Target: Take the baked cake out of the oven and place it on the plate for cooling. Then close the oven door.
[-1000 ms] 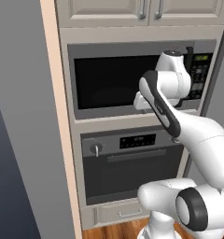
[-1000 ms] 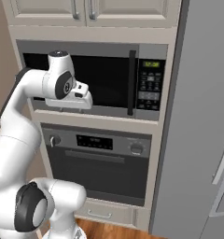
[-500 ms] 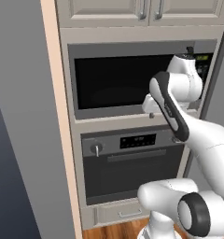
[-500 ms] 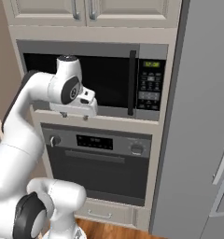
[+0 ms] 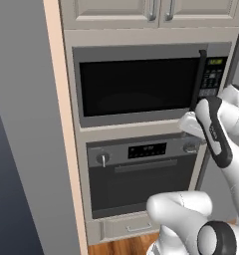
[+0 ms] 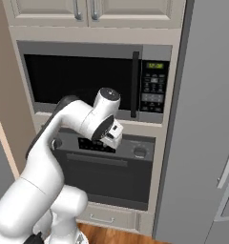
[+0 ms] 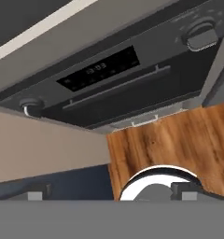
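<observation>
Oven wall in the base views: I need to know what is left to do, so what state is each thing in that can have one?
oven door: shut, bar handle along its top untouched
oven: closed, display strip lit
microwave: door shut, keypad display lit
upper cabinets: both doors shut
bottom drawer: shut
gripper: open, empty, in front of the oven's control panel
</observation>
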